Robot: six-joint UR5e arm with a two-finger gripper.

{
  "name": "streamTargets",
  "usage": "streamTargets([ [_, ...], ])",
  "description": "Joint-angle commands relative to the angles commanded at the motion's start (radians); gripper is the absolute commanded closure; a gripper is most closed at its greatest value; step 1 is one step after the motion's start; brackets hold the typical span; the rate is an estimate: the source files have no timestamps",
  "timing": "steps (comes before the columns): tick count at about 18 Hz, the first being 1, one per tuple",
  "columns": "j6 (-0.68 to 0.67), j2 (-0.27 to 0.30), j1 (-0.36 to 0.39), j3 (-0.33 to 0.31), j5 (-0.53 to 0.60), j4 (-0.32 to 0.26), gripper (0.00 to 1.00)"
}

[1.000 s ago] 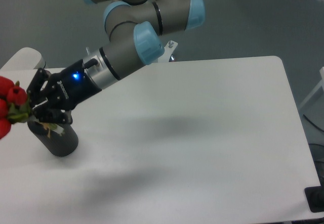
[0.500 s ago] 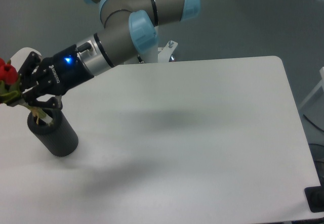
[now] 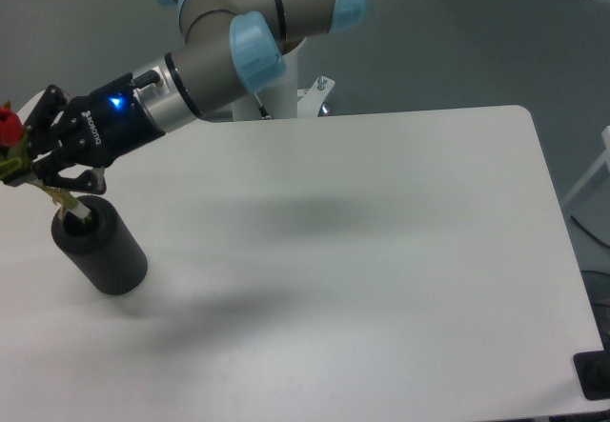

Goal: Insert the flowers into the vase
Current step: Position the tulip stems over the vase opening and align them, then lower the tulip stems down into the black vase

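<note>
One claw [image 3: 43, 160], mine, pinches the flowers [image 3: 11, 141] by their stems, red buds jutting out past my fingers. Just below the claw stands the vase [image 3: 100, 246], stem tips at its mouth.

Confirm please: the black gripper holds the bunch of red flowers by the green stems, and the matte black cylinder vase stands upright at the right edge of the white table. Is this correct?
Not quite. The camera view shows the matte black cylinder vase near the left edge of the white table, not the right. The rest holds: the black gripper grips the bunch of red flowers by the green stems, and the vase stands upright.
</note>
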Motion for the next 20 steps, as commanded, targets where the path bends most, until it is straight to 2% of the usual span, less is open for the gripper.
streamTargets([
  [4, 0.003, -0.025, -0.021, 0.002, 0.008, 0.026, 1.00],
  [11, 0.018, -0.052, -0.034, -0.003, 0.011, 0.031, 1.00],
  [16, 0.129, -0.046, -0.032, -0.078, 0.011, 0.032, 1.00],
  [20, 0.173, -0.055, -0.031, -0.095, 0.012, 0.032, 1.00],
])
